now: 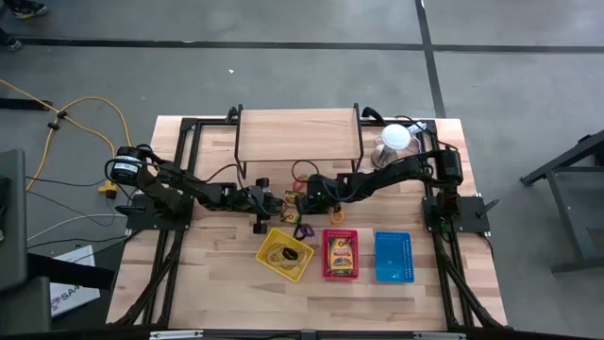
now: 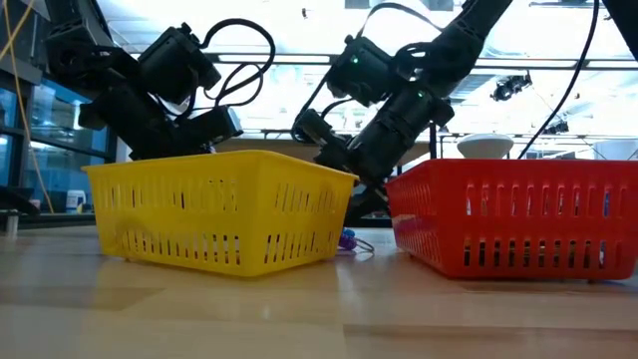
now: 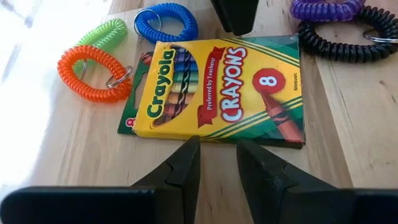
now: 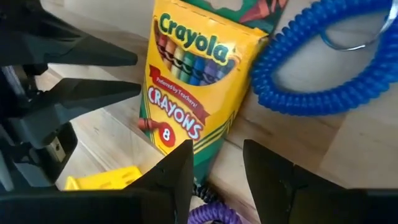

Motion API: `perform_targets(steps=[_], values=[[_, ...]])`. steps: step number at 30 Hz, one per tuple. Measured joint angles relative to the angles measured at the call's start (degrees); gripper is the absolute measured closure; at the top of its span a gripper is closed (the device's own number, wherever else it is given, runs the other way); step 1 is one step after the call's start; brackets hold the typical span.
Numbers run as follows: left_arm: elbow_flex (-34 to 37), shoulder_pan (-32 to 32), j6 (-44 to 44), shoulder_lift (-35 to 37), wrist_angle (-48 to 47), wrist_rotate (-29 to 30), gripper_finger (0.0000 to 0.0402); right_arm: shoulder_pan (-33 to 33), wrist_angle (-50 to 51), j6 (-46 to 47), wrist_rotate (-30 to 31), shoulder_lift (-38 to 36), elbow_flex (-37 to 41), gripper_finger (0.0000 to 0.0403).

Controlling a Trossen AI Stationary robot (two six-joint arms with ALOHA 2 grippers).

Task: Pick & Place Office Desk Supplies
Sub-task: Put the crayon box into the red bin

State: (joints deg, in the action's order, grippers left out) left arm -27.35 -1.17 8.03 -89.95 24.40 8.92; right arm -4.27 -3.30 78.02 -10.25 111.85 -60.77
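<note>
Wooden table [image 1: 217,283]: baskets [image 1: 284,253], crayon box [image 3: 221,90].

Left gripper [image 3: 217,163], fingers slightly parted, just short of a crayon box [image 3: 217,90] lying flat; coiled orange [image 3: 93,73], green, blue, purple, black rings around it

purple coil [image 3: 326,9] cut off by edge, yellow basket [image 2: 224,214] hiding crayon box

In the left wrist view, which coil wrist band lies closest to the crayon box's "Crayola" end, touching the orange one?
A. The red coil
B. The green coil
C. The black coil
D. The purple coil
B: the green coil lies against the orange coil beside the Crayola crayon box, while the black coil and purple coil lie at the opposite end.
</note>
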Motion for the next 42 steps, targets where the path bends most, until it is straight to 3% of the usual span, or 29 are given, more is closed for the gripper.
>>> perform_targets(steps=[16,27,42], values=[[-0.13,0.35,-5.07,-2.36,0.28,-1.53,0.0303,-0.02,-5.28,1.66,-2.29,3.58,-0.15,0.0275],[-0.17,4.04,-4.88,-2.54,1.20,-9.99,0.0303,-0.33,-6.60,1.35,-1.87,3.74,-0.01,0.0275],[-0.31,4.17,-5.07,-2.47,-0.42,-10.59,0.0303,-0.35,-9.56,-1.60,-1.91,2.86,0.22,0.0274]])
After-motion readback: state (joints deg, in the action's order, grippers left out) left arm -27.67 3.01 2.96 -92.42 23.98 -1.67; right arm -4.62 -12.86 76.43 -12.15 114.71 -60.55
